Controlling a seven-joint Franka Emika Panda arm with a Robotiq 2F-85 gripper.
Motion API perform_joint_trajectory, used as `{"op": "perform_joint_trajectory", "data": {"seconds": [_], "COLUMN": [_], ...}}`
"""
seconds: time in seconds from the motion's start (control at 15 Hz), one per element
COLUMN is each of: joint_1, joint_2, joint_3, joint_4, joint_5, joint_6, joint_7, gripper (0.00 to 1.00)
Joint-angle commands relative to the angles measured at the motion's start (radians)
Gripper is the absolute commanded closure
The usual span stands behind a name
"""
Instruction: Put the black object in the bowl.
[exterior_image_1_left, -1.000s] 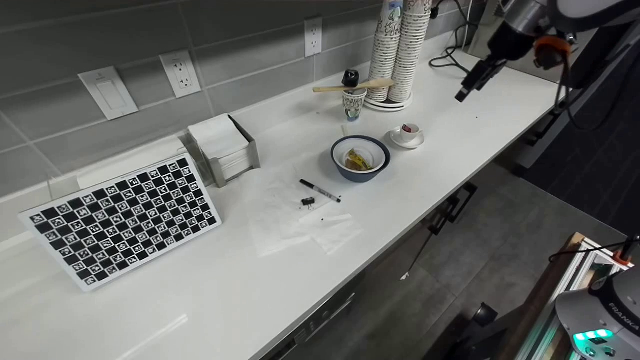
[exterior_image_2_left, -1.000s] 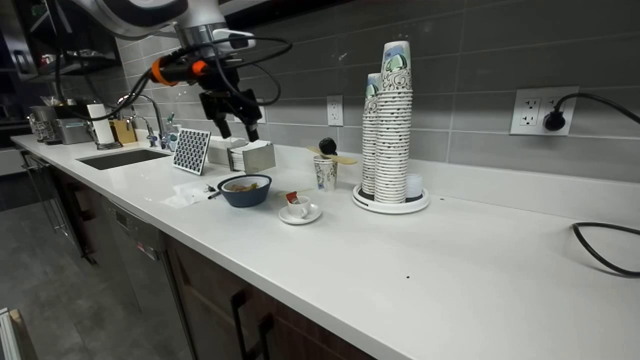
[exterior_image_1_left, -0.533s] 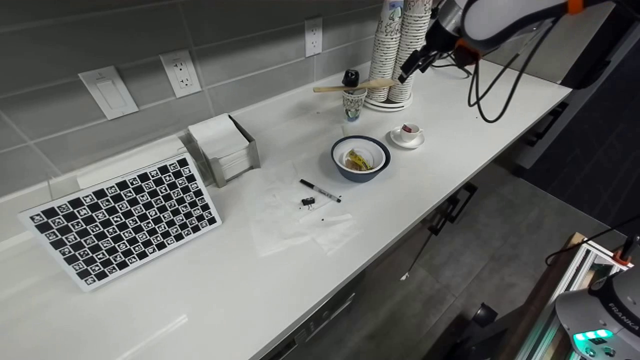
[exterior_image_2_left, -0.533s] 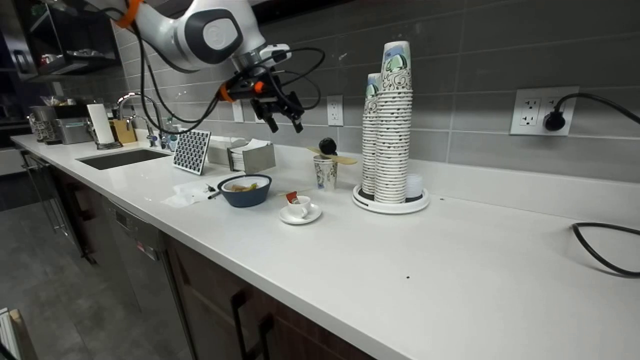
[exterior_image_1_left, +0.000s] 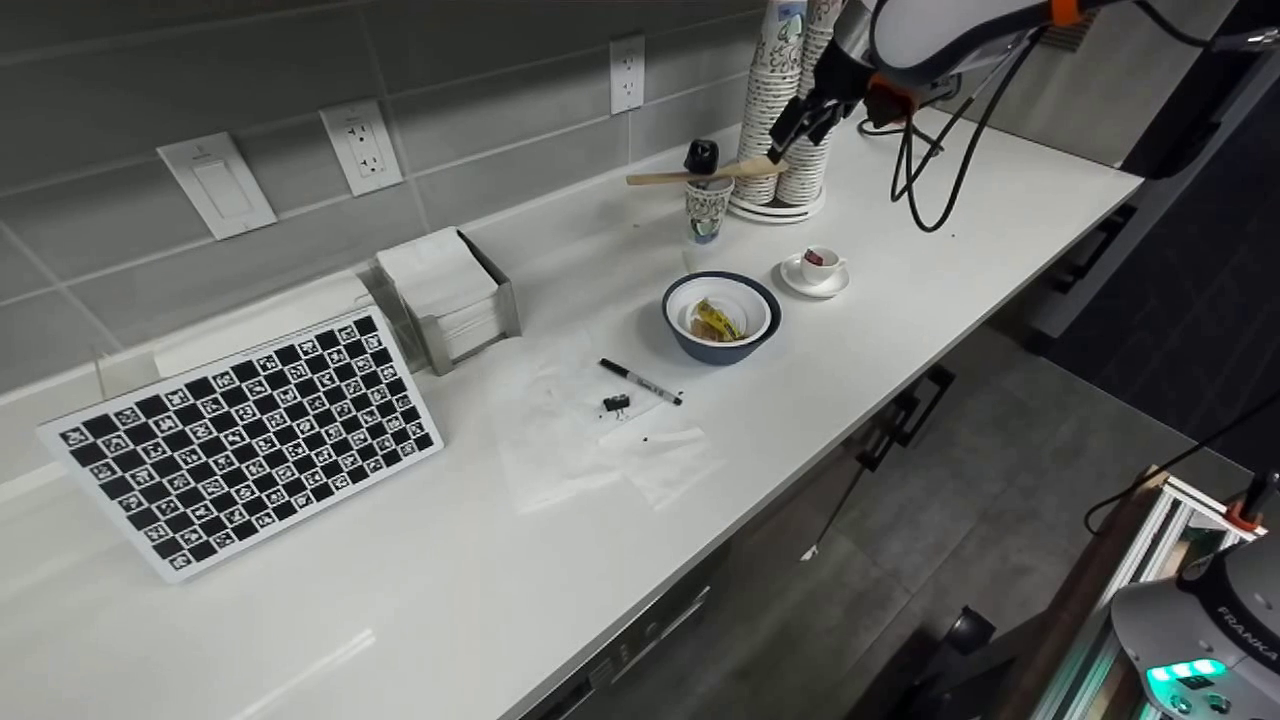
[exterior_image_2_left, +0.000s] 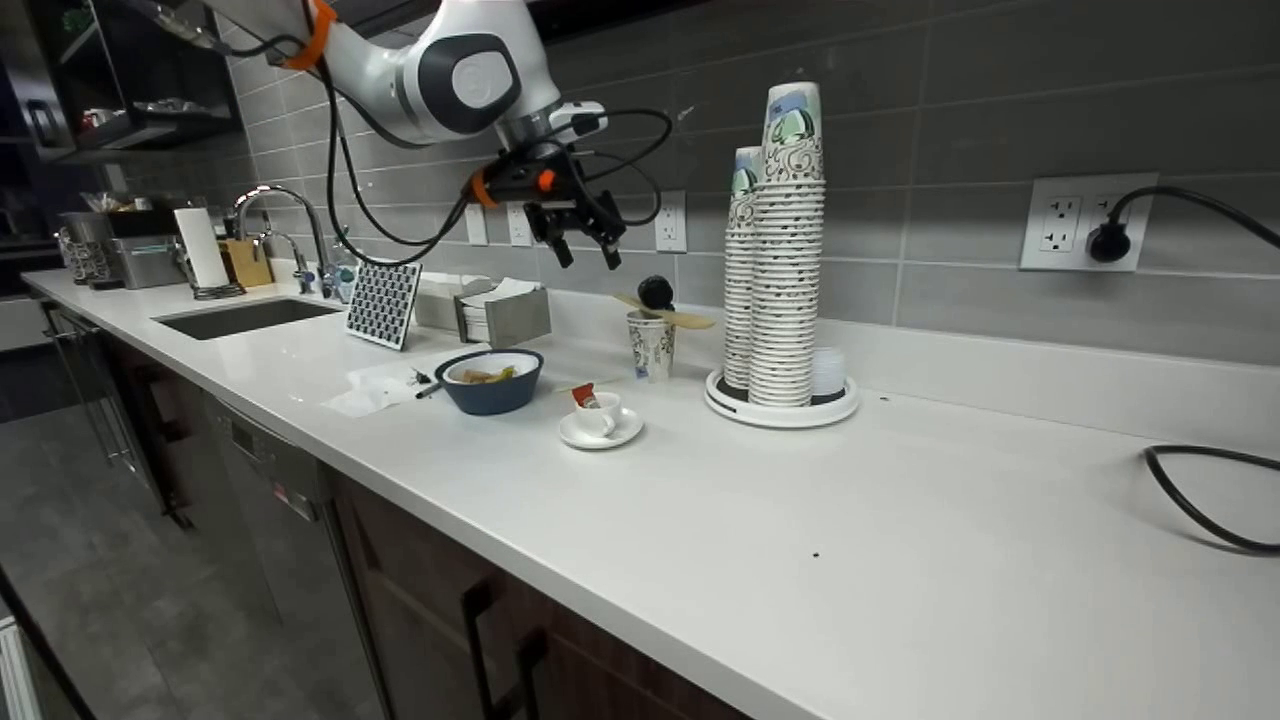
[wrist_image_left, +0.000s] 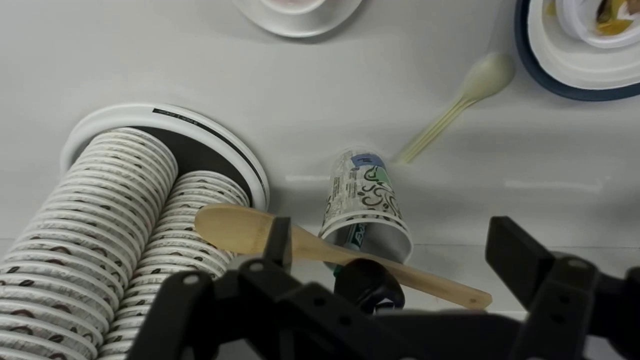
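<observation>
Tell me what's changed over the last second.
In an exterior view, the claw has moved rightward, closer to the black lump above the paper cup. It is open, as before; nothing was taken hold of or let go. The lump, cup, wooden spoon and bowl stayed put.

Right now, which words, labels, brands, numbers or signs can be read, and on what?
"FRANKA": the robot base.
"EX", apparently, rest unclear: the marker in the paper cup.
Too small or blurred: print on the paper cup, round tray, pen, wall outlet and checkered board.
</observation>
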Motion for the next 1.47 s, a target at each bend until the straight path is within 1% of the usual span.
{"op": "perform_joint_trajectory", "data": {"seconds": [0.0, 0.07, 0.2, 0.4, 0.47, 0.67, 0.87, 1.07, 1.33, 1.4], "joint_1": [0.031, 0.037, 0.064, 0.097, 0.1, 0.095, 0.113, 0.124, 0.132, 0.134], "joint_2": [0.058, 0.074, 0.118, 0.195, 0.23, 0.303, 0.388, 0.474, 0.576, 0.595], "joint_3": [-0.017, -0.019, -0.043, -0.064, -0.066, -0.049, -0.071, -0.087, -0.11, -0.116], "joint_4": [0.042, 0.054, 0.094, 0.186, 0.228, 0.326, 0.419, 0.529, 0.671, 0.697], "joint_5": [-0.104, -0.116, -0.18, -0.224, -0.22, -0.17, -0.192, -0.187, -0.177, -0.179], "joint_6": [0.084, 0.099, 0.137, 0.153, 0.165, 0.131, 0.149, 0.127, 0.047, 0.018], "joint_7": [0.212, 0.262, 0.408, 0.491, 0.491, 0.443, 0.456, 0.464, 0.481, 0.486], "gripper": [0.0, 0.0, 0.0, 0.0, 0.0, 0.0, 0.0, 0.0, 0.0, 0.12]}}
